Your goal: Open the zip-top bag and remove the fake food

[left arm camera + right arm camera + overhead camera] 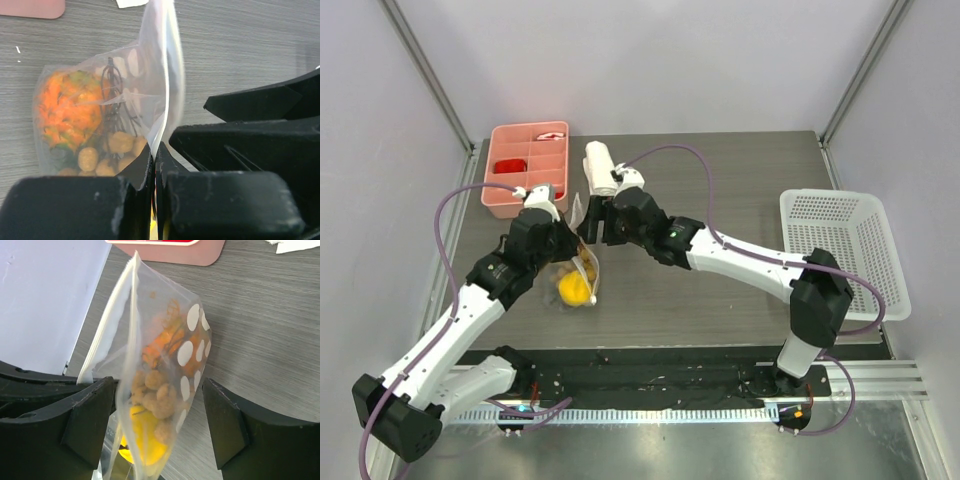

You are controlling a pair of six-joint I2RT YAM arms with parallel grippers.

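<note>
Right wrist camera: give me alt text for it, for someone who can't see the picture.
A clear zip-top bag with white dots hangs between the open black fingers of the right gripper, holding a yellow fruit, a cluster of brown balls and an orange spiky fruit. Behind it are a grey wood-grain table and the edge of a pink tray.

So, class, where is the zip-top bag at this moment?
In the top view the zip-top bag sits left of centre, near the pink tray. It is pinched by the left gripper and lies between the open fingers of the right gripper.
</note>
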